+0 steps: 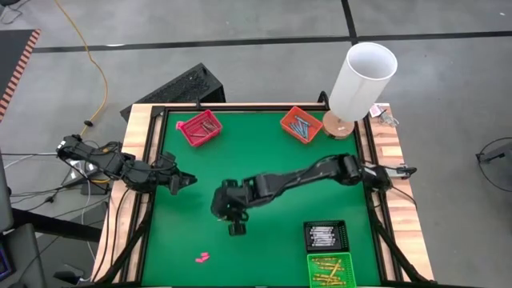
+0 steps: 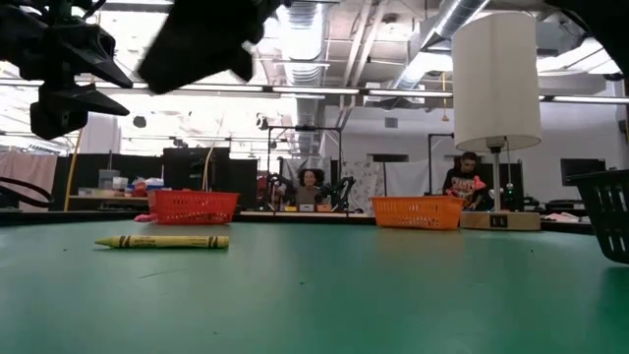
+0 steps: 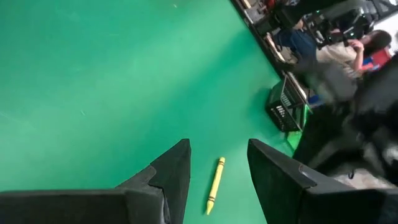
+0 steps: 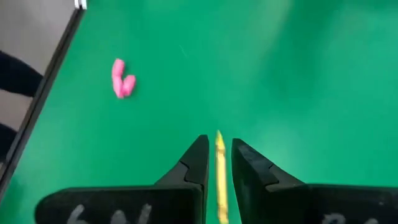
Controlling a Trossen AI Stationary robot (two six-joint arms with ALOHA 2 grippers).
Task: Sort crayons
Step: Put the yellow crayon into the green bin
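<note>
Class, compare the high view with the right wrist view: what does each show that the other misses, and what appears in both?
Only the high view shows the red basket, the orange basket, the black basket, the green basket, the white lamp and the left gripper, waiting open near the table's left side.

Only the right wrist view shows the yellow crayon lying between the fingers of the right gripper.

Both show the green table, the small pink lump and the right gripper.
</note>
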